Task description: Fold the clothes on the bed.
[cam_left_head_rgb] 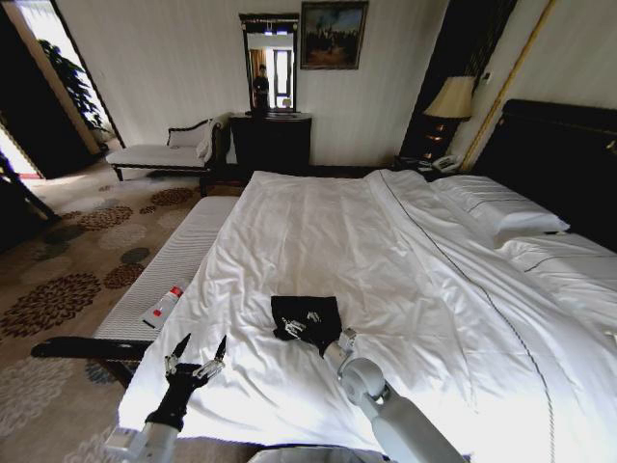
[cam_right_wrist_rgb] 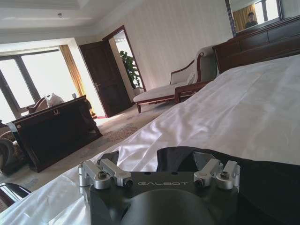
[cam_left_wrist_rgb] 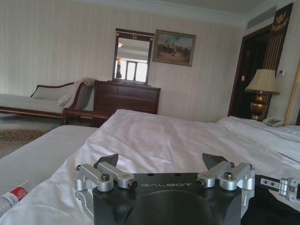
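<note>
The clothes point(cam_left_head_rgb: 307, 316) lie as a small black bundle on the white bed point(cam_left_head_rgb: 337, 231), near its front edge. My right gripper point(cam_left_head_rgb: 297, 331) is moving over the bundle; in the right wrist view the right gripper point(cam_right_wrist_rgb: 157, 161) stands open, with black cloth point(cam_right_wrist_rgb: 267, 178) lying beneath and beyond it. My left gripper point(cam_left_head_rgb: 198, 353) hovers open over the bed's front left corner, apart from the clothes. The left wrist view has the left gripper point(cam_left_wrist_rgb: 160, 161) spread wide above bare sheet, with the black cloth point(cam_left_wrist_rgb: 269, 206) and the right gripper point(cam_left_wrist_rgb: 287, 186) off to one side.
A white-cushioned bench point(cam_left_head_rgb: 178, 256) runs along the bed's left side, with a red-labelled bottle point(cam_left_head_rgb: 166, 304) on it. Pillows point(cam_left_head_rgb: 501, 207) and the dark headboard point(cam_left_head_rgb: 559, 154) lie far right. A chaise point(cam_left_head_rgb: 159, 149) and dresser point(cam_left_head_rgb: 270, 140) stand against the back wall.
</note>
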Robot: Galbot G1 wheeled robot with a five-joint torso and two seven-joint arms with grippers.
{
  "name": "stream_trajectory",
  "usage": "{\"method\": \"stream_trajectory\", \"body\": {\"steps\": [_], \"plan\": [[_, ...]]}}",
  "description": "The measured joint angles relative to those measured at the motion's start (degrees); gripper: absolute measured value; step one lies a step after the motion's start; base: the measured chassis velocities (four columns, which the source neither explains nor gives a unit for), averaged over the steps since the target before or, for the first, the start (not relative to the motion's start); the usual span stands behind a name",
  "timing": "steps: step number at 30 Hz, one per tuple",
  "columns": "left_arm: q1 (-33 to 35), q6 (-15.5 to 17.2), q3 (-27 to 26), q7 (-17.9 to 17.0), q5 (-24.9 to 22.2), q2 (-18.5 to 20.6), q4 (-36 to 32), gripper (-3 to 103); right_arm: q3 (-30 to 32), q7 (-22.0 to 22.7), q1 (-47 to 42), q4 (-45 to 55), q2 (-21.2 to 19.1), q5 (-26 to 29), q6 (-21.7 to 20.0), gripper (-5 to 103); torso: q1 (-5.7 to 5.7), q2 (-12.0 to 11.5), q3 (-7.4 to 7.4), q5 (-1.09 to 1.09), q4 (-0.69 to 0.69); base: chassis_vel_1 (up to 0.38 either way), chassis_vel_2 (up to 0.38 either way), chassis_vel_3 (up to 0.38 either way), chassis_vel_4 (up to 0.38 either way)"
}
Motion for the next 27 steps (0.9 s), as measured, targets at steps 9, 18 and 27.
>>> {"method": "stream_trajectory", "body": {"steps": [9,18,27], "plan": [[0.00,0.00,0.00,0.00,0.00,0.00,0.00,100,1.74,1.01,1.56,-0.95,0.14,-1.04,3.13,100,0.00,0.00,0.00,0.00,0.01,0.000,0.000,0.000,0.000],[0.00,0.00,0.00,0.00,0.00,0.00,0.00,100,-4.13,1.86,10.86,-15.48,5.14,-6.21,10.17,100,0.00,0.00,0.01,-0.01,0.02,0.000,0.000,0.000,0.000],[0.00,-0.01,0.00,0.00,0.00,0.00,0.00,100,-10.58,1.58,14.68,-25.47,7.22,-15.71,14.00,100,0.00,0.00,0.01,-0.01,0.01,0.000,0.000,0.000,0.000]]}}
